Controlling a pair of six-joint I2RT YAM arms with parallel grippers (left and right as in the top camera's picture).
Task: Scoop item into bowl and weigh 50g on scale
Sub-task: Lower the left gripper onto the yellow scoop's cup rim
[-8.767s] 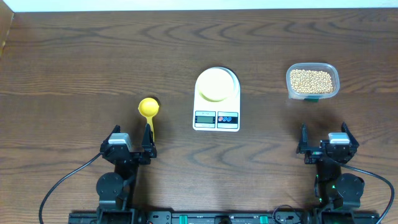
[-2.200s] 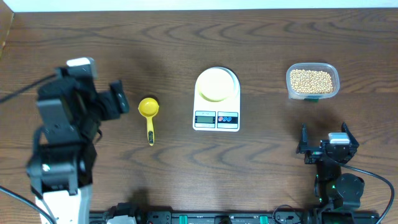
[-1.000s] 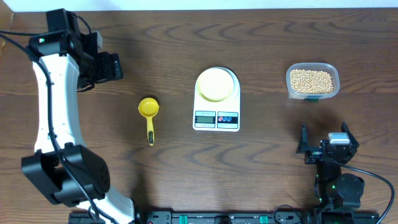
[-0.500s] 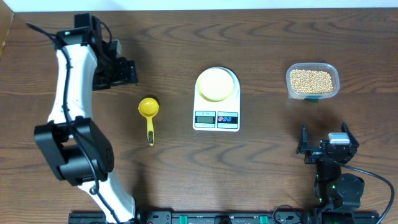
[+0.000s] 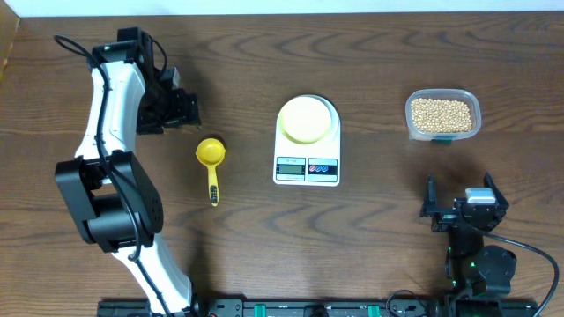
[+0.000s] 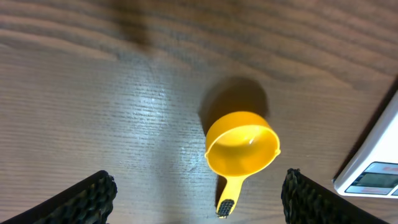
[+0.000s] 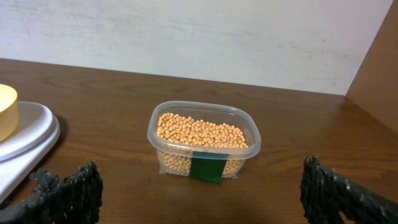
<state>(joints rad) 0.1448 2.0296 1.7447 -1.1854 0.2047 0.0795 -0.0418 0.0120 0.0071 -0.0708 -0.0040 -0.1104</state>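
Note:
Tan beans (image 5: 441, 114) fill a clear plastic tub (image 5: 474, 104) at the right rear; the beans also show in the right wrist view (image 7: 200, 132). The pale-yellow bowl (image 5: 307, 119) sits on the white scale (image 5: 307, 170), mid-table. A bright yellow scoop (image 5: 210, 154) lies left of the scale, handle toward the front; it also shows in the left wrist view (image 6: 242, 150). My left gripper (image 5: 182, 107) is open and empty, just behind and left of the scoop. My right gripper (image 5: 463, 204) is open and empty at the front right, facing the tub.
The brown wooden table extends around everything. A white wall edge runs along the back. The scale's corner (image 6: 376, 168) shows at the right of the left wrist view. The scale and bowl edge (image 7: 18, 134) sit at the left of the right wrist view.
My left arm has risen from its rest at the front left, swung to the back left, and moved right toward the scoop. The right arm, scoop, bowl and tub have not moved.

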